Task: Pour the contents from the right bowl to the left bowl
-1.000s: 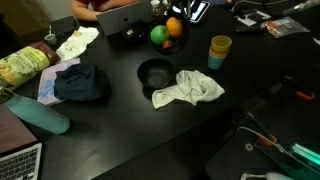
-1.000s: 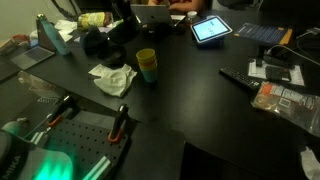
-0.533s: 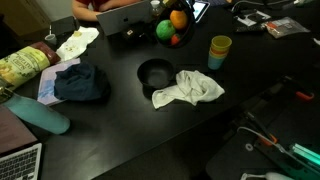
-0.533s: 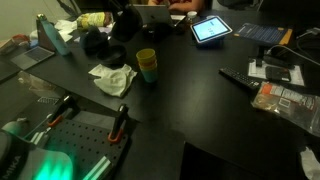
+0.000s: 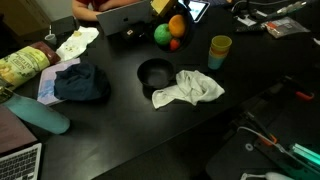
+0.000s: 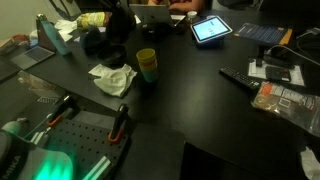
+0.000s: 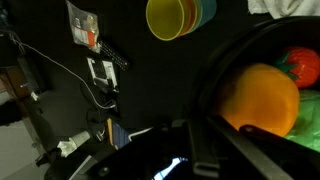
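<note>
The right bowl (image 7: 262,45) is black and hangs in the air at the back of the table. It holds the orange ball (image 5: 177,25), the green ball (image 5: 161,34) and a small red piece (image 5: 173,44). In the wrist view my gripper (image 7: 205,140) is shut on the bowl's rim, with the orange ball (image 7: 260,100) just past it. The left bowl (image 5: 155,74) stands empty on the table, in front of and below the held bowl. In the exterior views the gripper is lost against the dark background.
A yellow cup (image 5: 219,50) stands right of the bowls and shows in the wrist view (image 7: 178,17). A white cloth (image 5: 188,88) lies against the empty bowl. A dark cloth (image 5: 80,83), a laptop (image 5: 135,17) and a tablet (image 6: 210,29) are nearby.
The held bowl with the balls was already in the air and rose slightly. The empty bowl, cup and cloth have not moved.
</note>
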Robot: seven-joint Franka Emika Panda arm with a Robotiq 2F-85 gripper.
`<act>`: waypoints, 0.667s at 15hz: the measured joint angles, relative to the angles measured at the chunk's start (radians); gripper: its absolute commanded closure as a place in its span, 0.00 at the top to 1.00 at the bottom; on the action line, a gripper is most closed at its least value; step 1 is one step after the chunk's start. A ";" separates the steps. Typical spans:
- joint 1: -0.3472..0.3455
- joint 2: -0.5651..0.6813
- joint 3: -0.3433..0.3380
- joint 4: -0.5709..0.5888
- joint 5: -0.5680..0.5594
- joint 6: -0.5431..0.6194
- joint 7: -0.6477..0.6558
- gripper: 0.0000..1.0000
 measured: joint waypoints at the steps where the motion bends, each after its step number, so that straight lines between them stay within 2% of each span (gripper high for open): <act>1: 0.002 0.010 0.010 0.003 -0.006 -0.005 0.000 0.02; 10: 0.037 0.091 0.040 0.047 -0.130 -0.040 0.023 0.02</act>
